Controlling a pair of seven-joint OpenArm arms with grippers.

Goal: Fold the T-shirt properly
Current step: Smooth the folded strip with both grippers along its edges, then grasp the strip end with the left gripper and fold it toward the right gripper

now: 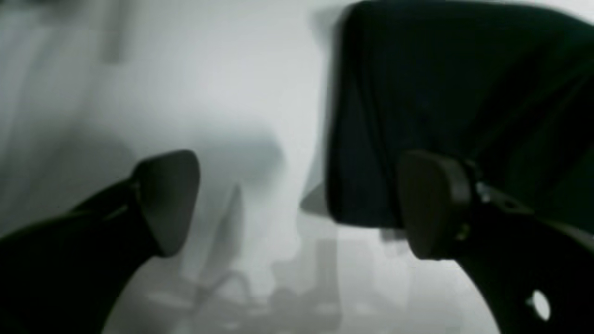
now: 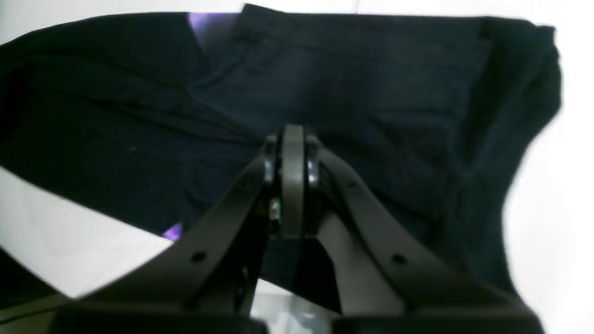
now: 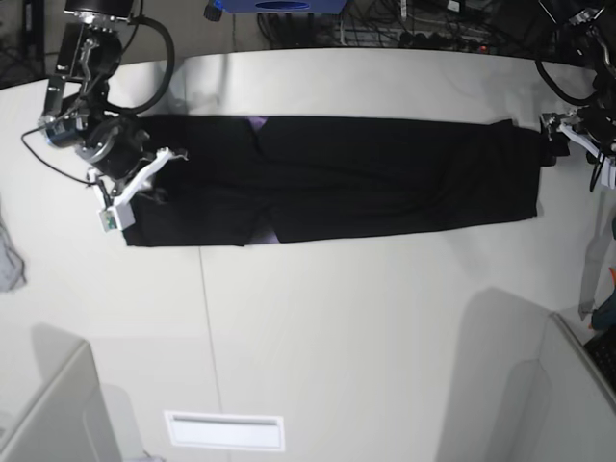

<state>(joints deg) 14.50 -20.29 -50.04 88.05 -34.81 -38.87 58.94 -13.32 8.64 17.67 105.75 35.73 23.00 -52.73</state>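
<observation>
The black T-shirt (image 3: 385, 178) lies in a long strip across the white table (image 3: 337, 327). The left gripper (image 1: 297, 204) hangs spread wide just off its end, holding nothing. The right gripper (image 2: 292, 153) is pinched together above the cloth's other end.

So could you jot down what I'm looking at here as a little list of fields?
Item: black T-shirt, laid out as a long strip
Surface: white table
Print: bit of purple peeking out at a fold
Left gripper: open, beside the shirt's end, holding nothing
Right gripper: shut, over the other end of the shirt
Folding: only partly done
</observation>
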